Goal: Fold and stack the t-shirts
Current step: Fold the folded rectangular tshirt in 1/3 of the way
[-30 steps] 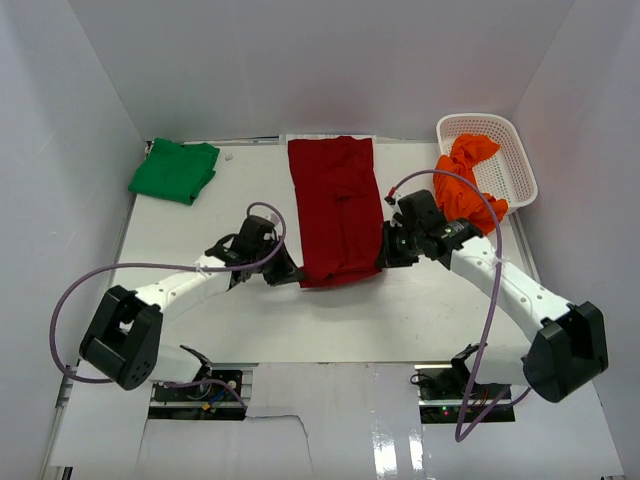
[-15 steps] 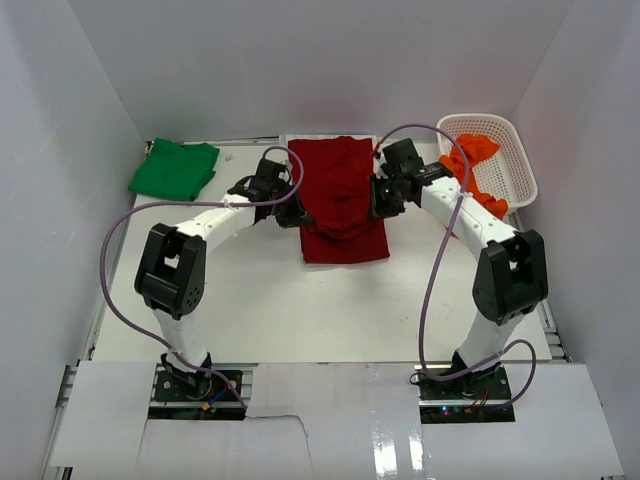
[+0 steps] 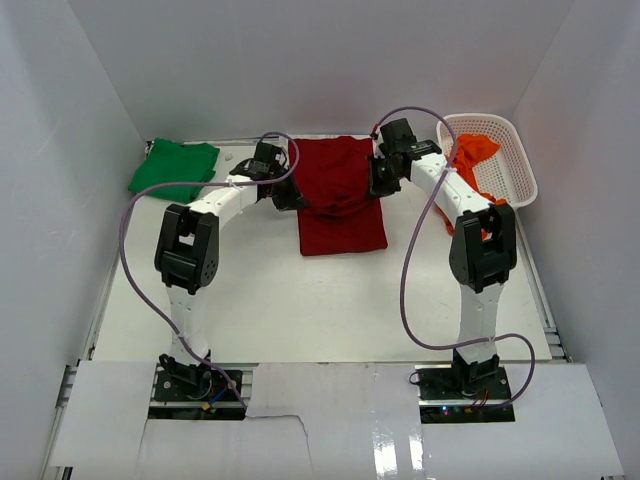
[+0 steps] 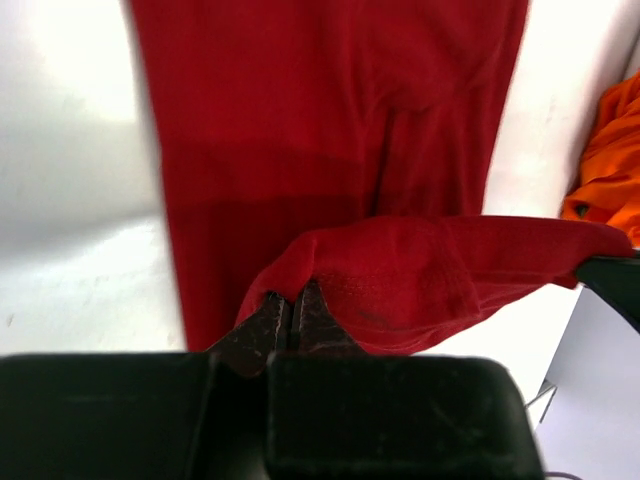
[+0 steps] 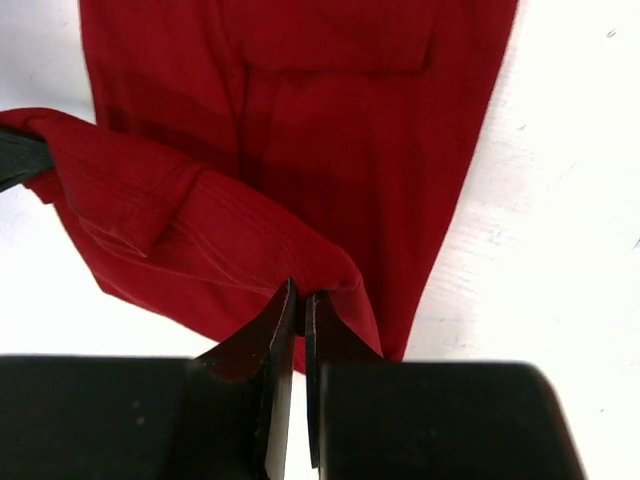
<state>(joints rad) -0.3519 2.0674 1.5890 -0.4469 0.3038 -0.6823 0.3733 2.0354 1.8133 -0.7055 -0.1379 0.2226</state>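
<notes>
The dark red t-shirt (image 3: 342, 205) lies at the table's middle back, its near hem lifted and carried over its far half. My left gripper (image 3: 289, 199) is shut on the hem's left corner (image 4: 300, 275). My right gripper (image 3: 377, 186) is shut on the right corner (image 5: 330, 275). In both wrist views the held hem (image 5: 180, 215) hangs above the flat red cloth (image 4: 300, 100). A folded bright green t-shirt (image 3: 175, 169) rests at the back left. An orange t-shirt (image 3: 470, 175) spills out of the basket at the back right.
A white lattice basket (image 3: 510, 150) stands at the back right corner against the wall. White walls close in the table (image 3: 300, 300) on three sides. Purple cables loop from both arms over the table.
Both grippers have carried the red shirt's near hem from the table's middle toward the back, folding it over the far half. Both arms are now stretched out far.
</notes>
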